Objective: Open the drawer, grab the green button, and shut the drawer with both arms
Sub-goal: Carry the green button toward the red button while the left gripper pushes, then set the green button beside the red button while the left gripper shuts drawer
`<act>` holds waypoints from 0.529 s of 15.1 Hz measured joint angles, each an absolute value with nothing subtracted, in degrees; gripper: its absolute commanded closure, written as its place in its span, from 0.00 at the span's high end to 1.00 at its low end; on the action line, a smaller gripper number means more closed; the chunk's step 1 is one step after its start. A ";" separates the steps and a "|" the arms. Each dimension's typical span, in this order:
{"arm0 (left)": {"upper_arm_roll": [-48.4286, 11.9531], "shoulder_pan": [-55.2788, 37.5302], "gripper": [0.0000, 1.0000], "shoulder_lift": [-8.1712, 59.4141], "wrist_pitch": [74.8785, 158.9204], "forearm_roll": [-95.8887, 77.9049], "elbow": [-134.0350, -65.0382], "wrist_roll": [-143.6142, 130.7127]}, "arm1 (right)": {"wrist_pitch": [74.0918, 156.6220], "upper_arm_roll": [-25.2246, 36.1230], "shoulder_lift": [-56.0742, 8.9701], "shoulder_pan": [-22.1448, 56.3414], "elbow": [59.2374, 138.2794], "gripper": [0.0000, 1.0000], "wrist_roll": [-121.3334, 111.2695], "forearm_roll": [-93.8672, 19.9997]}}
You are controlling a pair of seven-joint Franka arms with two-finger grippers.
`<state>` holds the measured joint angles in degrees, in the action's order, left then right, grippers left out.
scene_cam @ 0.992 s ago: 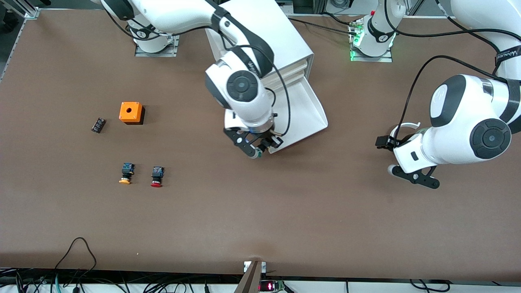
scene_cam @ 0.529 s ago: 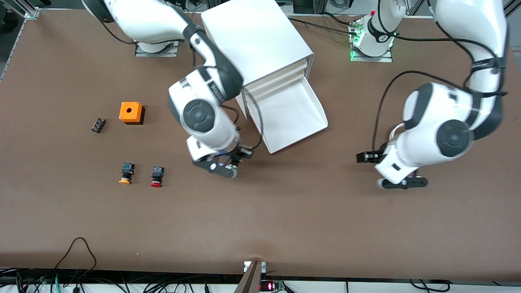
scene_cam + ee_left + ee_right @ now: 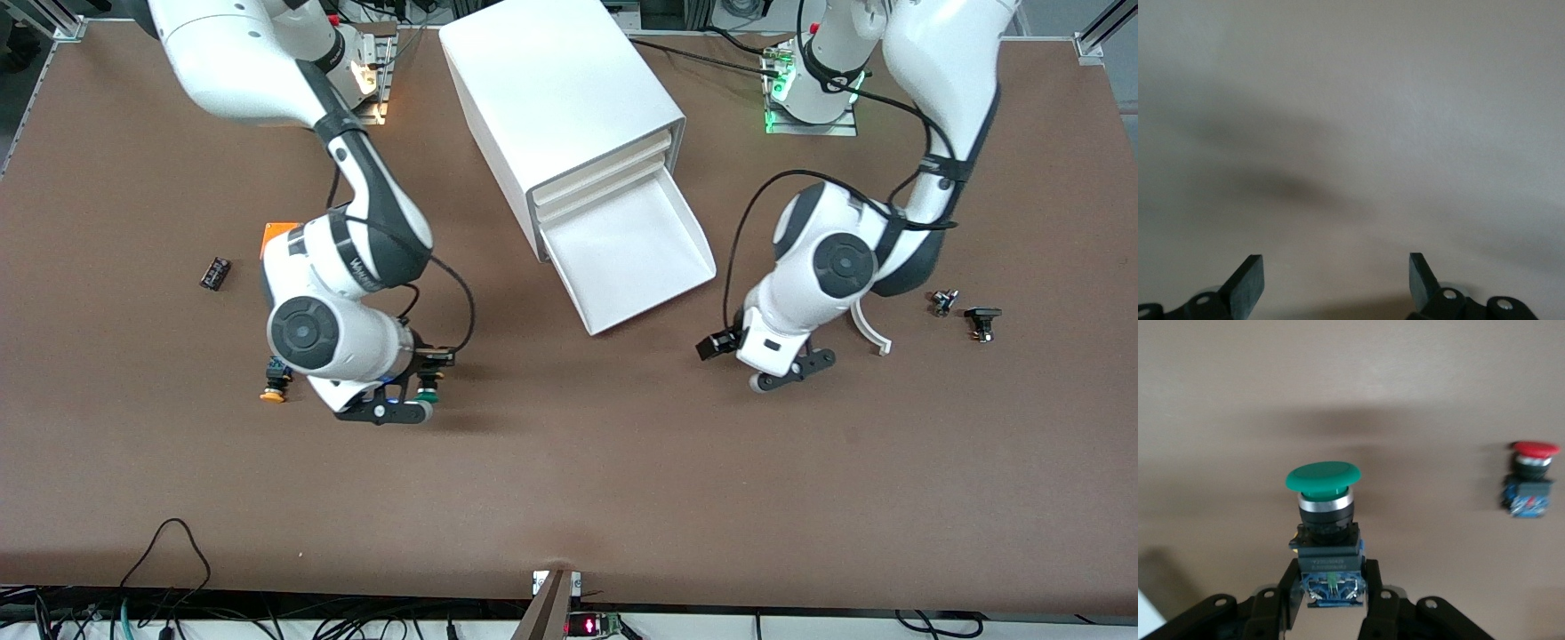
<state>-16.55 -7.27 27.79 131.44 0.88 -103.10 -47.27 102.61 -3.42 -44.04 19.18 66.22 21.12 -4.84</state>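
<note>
The cabinet's (image 3: 560,89) lowest drawer (image 3: 622,253) stands pulled out and shows nothing inside. My right gripper (image 3: 420,397) is shut on the green-capped button (image 3: 429,384), well above the table. In the right wrist view the gripper (image 3: 1332,581) pinches the blue rear block, with the green cap (image 3: 1323,479) pointing away from the fingers. My left gripper (image 3: 787,373) hangs open and holds nothing, over bare table toward the left arm's end from the drawer; its fingers (image 3: 1248,283) stand wide apart.
A red-capped button (image 3: 1528,477) stands near the held one, hidden by the right arm in the front view. An orange box (image 3: 277,233) and a small black part (image 3: 214,273) lie toward the right arm's end. A white curved piece (image 3: 871,329) and small parts (image 3: 982,320) lie near the left arm.
The right arm swung from the drawer's front toward its own end of the table, carrying the green button. The left arm moved closer to the drawer, uncovering the curved piece and small parts.
</note>
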 measured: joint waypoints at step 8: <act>-16.61 -14.29 0.97 28.81 134.37 12.90 -107.22 -64.24 | 116.60 -2.24 -43.99 15.94 79.64 0.00 15.64 -4.69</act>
<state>-16.61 -14.29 28.81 134.37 12.90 -107.22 -64.24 116.60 -2.24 -43.99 15.94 79.64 15.64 -4.69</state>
